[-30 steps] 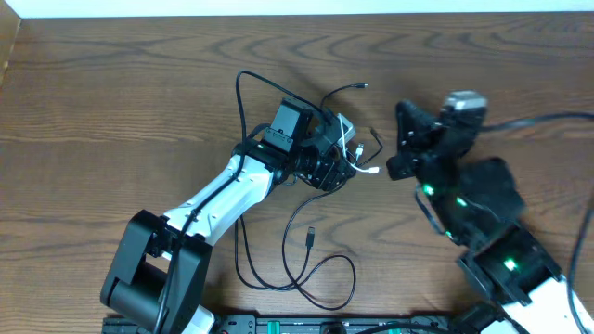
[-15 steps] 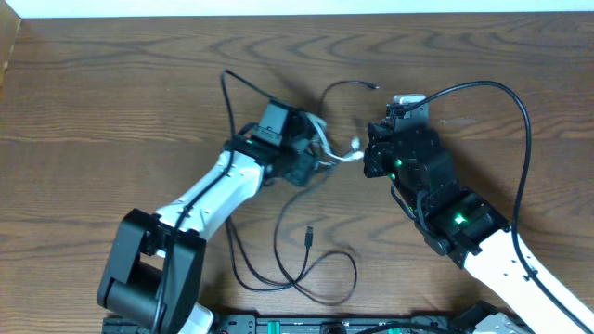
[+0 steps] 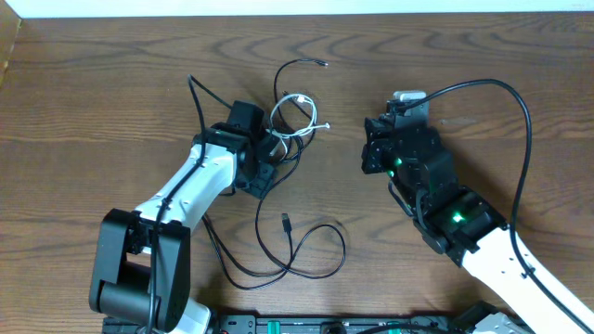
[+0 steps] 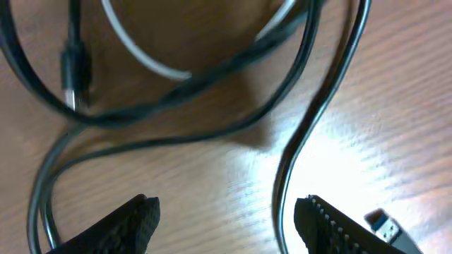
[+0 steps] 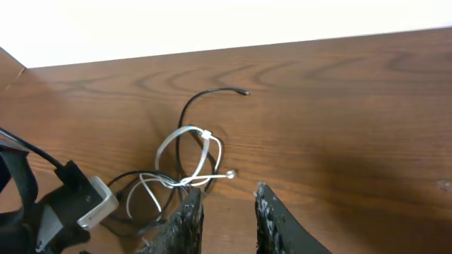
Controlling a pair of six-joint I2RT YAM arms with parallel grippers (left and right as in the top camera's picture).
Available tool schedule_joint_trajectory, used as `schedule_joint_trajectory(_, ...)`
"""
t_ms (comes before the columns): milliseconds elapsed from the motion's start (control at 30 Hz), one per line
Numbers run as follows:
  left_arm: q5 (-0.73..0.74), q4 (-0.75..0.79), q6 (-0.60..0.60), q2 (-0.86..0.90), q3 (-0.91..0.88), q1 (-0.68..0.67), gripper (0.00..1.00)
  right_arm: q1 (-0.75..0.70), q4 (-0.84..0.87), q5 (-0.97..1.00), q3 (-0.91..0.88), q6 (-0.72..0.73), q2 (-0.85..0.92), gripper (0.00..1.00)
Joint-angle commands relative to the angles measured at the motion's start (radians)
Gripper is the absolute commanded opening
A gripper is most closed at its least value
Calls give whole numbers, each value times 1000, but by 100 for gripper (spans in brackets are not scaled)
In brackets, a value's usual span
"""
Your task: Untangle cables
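Note:
The cables lie in a knot (image 3: 290,130) of thin black cords and one white cord (image 3: 299,100) in the middle of the wooden table. A black loop (image 3: 306,260) trails toward the front, with a small plug (image 3: 286,223) inside it. My left gripper (image 3: 271,160) is open at the knot's left side. In the left wrist view (image 4: 226,220) one black cord (image 4: 286,190) runs between the fingers, close to the right one and unclamped. My right gripper (image 3: 368,153) stands open to the right of the knot with bare wood between its fingers (image 5: 226,212). The white cord (image 5: 191,159) lies just ahead of it.
A free black cord end (image 3: 321,63) points toward the table's far edge (image 3: 371,15). A blue-tipped plug (image 4: 385,227) lies beside my left gripper's right finger. The right arm's own thick cable (image 3: 522,111) arcs over the table's right side. A black rail (image 3: 306,325) runs along the front.
My left arm has swung left and the knot has gone with it, away from the right gripper. The white cord's tip no longer lies at the right gripper, whose jaws now stand apart.

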Motion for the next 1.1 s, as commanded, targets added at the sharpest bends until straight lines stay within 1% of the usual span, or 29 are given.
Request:
schedule_joint_trajectory(0, -65, 50, -27, -21, 2, 2, 67, 6, 12, -39, 6, 26, 74, 22)
schedule_joint_trajectory(67, -164, 95, -121, -21, 2, 3, 67, 6, 16, -84, 6, 25, 124, 22)
schedule_joint_trajectory(133, -224, 131, -216, -21, 2, 8, 67, 6, 21, -115, 6, 21, 177, 22)
schedule_joint_trajectory(233, -217, 160, -327, -21, 3, 27, 67, 6, 37, -139, 6, 18, 251, 24)
schedule_joint_trajectory(267, -202, 166, -373, -22, 3, 35, 67, 6, 48, -151, 6, 5, 277, 24)
schedule_joint_trajectory(333, -142, 172, -424, -24, 3, 50, 67, 6, 80, -161, 6, -2, 331, 25)
schedule_joint_trajectory(400, -44, 181, -433, -28, 3, 66, 67, 6, 134, -176, 6, -1, 383, 24)
schedule_joint_trajectory(500, 47, 193, -433, -32, 3, 76, 67, 8, 255, -183, 6, 22, 459, 22)
schedule_joint_trajectory(600, 54, 192, -432, -34, 3, 76, 67, 8, 409, -183, 6, 84, 533, 18)
schedule_joint_trajectory(733, 54, 155, -432, -35, 3, 76, 67, 8, 586, -182, 6, 205, 653, 18)
schedule_joint_trajectory(867, 54, 121, -426, -35, 3, 76, 67, 8, 691, -185, 6, 270, 751, 17)
schedule_joint_trajectory(1067, 54, 116, -425, -35, 3, 75, 67, 8, 786, -253, 6, 277, 826, 17)
